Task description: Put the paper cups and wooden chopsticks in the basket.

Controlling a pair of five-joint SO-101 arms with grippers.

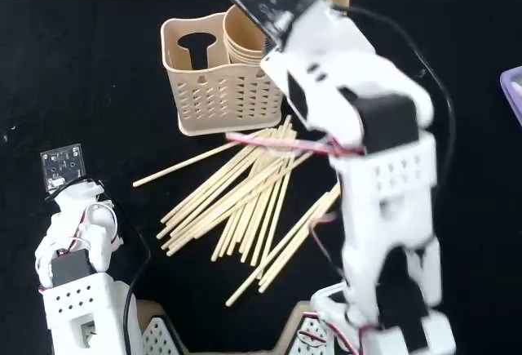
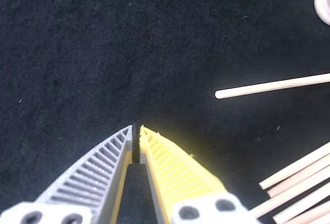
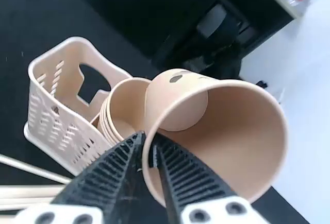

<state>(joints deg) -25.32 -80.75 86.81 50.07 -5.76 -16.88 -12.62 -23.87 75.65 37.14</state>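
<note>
R gripper (image 3: 148, 141) pinching cup (image 3: 232, 126) rim, by cup stack (image 3: 124, 105) in basket (image 3: 56, 110)

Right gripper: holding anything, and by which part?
Yes. The right gripper is shut on a paper cup, pinching its rim, one finger inside the mouth and one outside. The left gripper holds nothing.

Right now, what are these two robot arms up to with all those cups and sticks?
They are tidying paper cups and chopsticks into a basket. The right gripper is shut on the rim of a paper cup, held tilted close to the basket, where a stack of cups sits in one compartment. The chopsticks lie scattered on the black table in front of the basket, none inside yet. The left gripper is shut and empty, low over the cloth near one stick.
</note>
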